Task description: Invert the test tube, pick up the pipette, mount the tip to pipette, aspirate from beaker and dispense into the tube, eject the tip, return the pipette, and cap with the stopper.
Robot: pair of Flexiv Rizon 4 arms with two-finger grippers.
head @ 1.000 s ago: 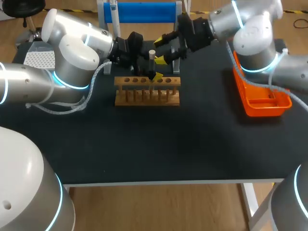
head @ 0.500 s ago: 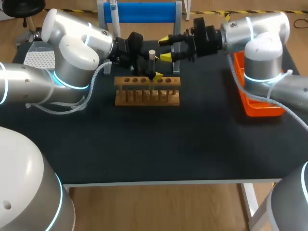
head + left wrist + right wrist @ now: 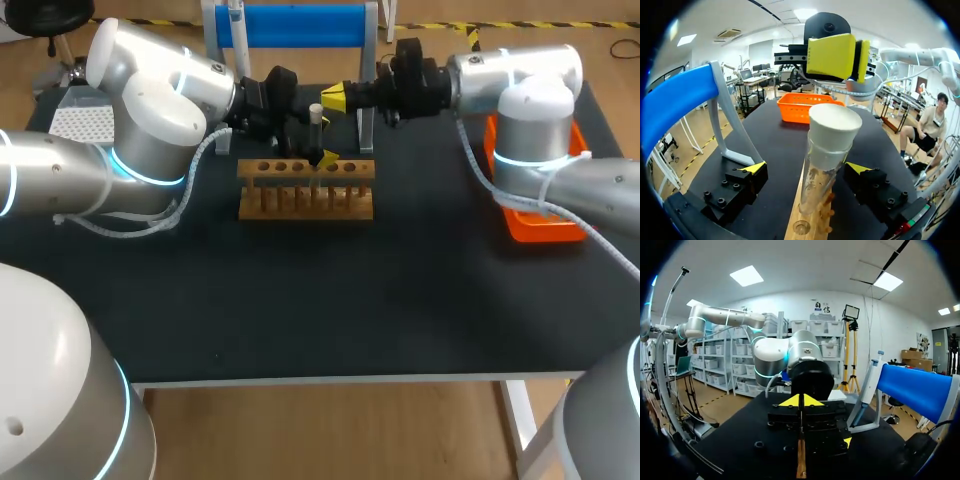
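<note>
Test tube (image 3: 315, 137) is seen upright at the wooden rack (image 3: 306, 190), near the middle of the far side of the black table (image 3: 400, 290); its lower end is lost among the rack's holes, and which hole cannot be told. A pale stopper (image 3: 316, 110) is seated in its mouth. From the left wrist view the tube (image 3: 821, 175) is noted between the fingers of the left gripper (image 3: 805, 168), with a gap showing on either side, so these fingers are spread and nothing is gripped. The right gripper (image 3: 333, 97) is held level just beyond the stopper (image 3: 835, 125) and slightly higher, close by but apart from it. Its yellow tips (image 3: 832, 55) are pressed together, and nothing is seen held between them. A pipette (image 3: 233, 15) is hung on the left upright of the blue stand (image 3: 300, 22) behind the rack. An orange basket (image 3: 545, 218) is placed at the table's right edge under the right arm, and a white tip box (image 3: 80, 122) at the far left corner.
</note>
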